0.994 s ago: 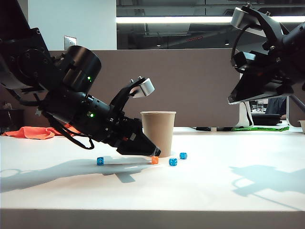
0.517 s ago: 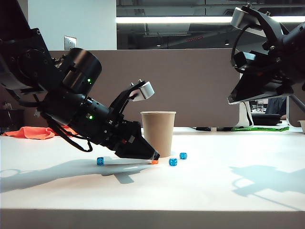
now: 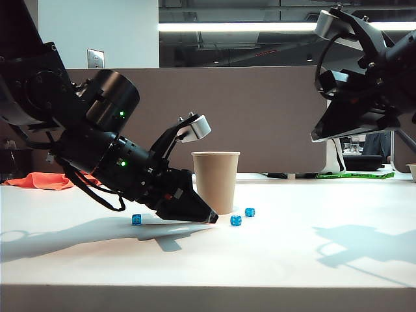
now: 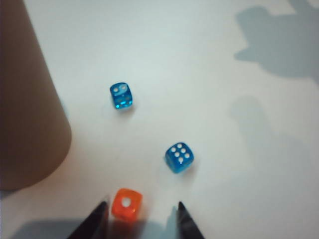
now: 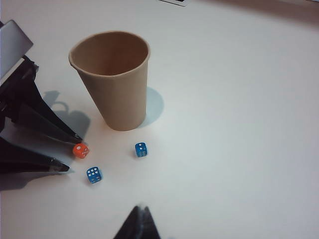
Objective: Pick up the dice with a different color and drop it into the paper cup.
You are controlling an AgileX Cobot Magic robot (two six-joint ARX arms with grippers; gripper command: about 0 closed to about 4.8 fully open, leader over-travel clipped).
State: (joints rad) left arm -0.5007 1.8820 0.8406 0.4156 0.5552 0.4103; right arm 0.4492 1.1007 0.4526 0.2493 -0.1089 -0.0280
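The orange die (image 4: pixel 126 204) lies on the white table between the fingertips of my left gripper (image 4: pixel 142 205), close against one finger; the jaws stand open around it. In the right wrist view the orange die (image 5: pixel 79 150) sits just ahead of my left gripper (image 5: pixel 70 153), next to the paper cup (image 5: pixel 112 84). In the exterior view my left gripper (image 3: pixel 211 219) touches down at the foot of the paper cup (image 3: pixel 216 179) and hides the die. My right gripper (image 3: pixel 318 135) hangs high at the right, and in its own wrist view that right gripper (image 5: pixel 141 209) is shut and empty.
Two blue dice (image 4: pixel 121 96) (image 4: pixel 179 157) lie just beyond the orange one, near the cup wall (image 4: pixel 25 99). A third blue die (image 3: pixel 136 220) lies under the left arm. An orange cloth (image 3: pixel 45 180) is at the far left.
My left gripper has tipped down slightly over the orange die, which showed at its tip in the exterior view before and is now covered. The right arm has not moved.
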